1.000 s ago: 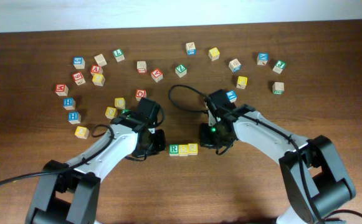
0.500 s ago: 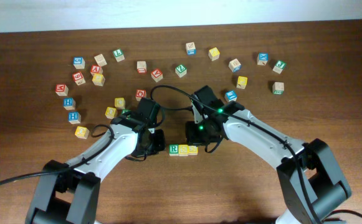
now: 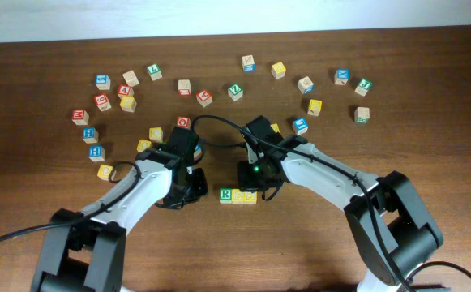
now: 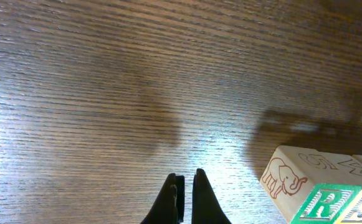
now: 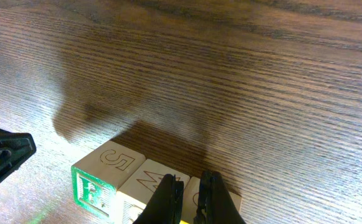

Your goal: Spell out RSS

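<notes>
Three cubes stand in a touching row at the table's front middle: the green R cube [image 3: 226, 194] on the left, then two yellow-faced cubes [image 3: 239, 195] [image 3: 251, 195]. My right gripper [image 3: 252, 181] is shut and hangs over the row. In the right wrist view its tips [image 5: 190, 183] sit over the seam between the second cube [image 5: 146, 180] and third cube [image 5: 230, 200], to the right of the R cube [image 5: 90, 190]. My left gripper [image 3: 194, 185] is shut and empty, just left of the row. In the left wrist view its tips [image 4: 185, 182] are apart from the R cube [image 4: 326, 204].
Many other lettered cubes lie scattered across the back of the table, such as a red one [image 3: 183, 122], a blue one [image 3: 300, 125] and a yellow one [image 3: 314, 106]. More cubes cluster at the far left [image 3: 96, 152]. A black cable [image 3: 219, 122] loops above the grippers.
My right gripper has moved left, from beside the row's right end to over the two yellow cubes. My left gripper has drawn back a little to the left. The row has not moved.
</notes>
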You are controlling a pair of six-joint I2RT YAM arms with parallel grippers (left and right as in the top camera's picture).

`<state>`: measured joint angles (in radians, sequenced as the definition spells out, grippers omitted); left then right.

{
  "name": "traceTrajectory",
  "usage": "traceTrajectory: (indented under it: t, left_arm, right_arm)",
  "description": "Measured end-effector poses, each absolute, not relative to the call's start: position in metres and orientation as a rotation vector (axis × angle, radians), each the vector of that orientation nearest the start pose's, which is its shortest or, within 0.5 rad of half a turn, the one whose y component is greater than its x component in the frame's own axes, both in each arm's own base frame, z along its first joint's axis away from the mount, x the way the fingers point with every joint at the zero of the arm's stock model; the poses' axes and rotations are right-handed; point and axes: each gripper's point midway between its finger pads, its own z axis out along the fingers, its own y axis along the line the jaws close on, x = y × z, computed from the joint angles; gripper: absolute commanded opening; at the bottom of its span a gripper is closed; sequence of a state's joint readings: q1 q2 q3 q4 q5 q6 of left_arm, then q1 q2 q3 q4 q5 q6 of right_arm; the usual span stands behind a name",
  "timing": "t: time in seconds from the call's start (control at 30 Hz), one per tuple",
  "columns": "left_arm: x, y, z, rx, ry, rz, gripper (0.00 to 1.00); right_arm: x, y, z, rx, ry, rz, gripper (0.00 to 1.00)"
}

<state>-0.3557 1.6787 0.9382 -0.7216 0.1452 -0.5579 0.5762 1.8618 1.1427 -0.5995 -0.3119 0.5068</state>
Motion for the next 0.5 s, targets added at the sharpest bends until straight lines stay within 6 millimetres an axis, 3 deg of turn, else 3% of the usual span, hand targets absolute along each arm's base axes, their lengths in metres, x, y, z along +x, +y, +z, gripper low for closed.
traceTrajectory:
  t: [0.13,0.2,0.27,0.37,0.43,0.5]
  left_arm:
    - [0.269,-0.127,0.012,-0.301,3.080,-0.277,0.00]
    - [0.270,-0.127,0.012,-0.293,3.078,-0.279,0.00]
    - [0.270,-0.127,0.012,-0.274,3.076,-0.277,0.00]
    - [0.276,-0.128,0.013,-0.266,3.055,-0.288,0.00]
    - [0.280,-0.130,0.014,-0.261,3.035,-0.300,0.00]
    - [0.282,-0.134,0.014,-0.246,3.024,-0.307,0.00]
  right_arm:
    - [0.293,0.250,0.024,-0.153,3.024,0.604,0.04]
    - [0.307,0.241,0.039,-0.093,3.032,0.592,0.04]
    - [0.327,0.216,0.059,0.024,3.043,0.553,0.04]
    - [0.318,0.179,0.065,0.130,3.145,0.443,0.04]
    - [0.310,0.178,0.060,0.099,3.171,0.418,0.04]
    - [0.316,0.191,0.049,0.041,3.112,0.460,0.04]
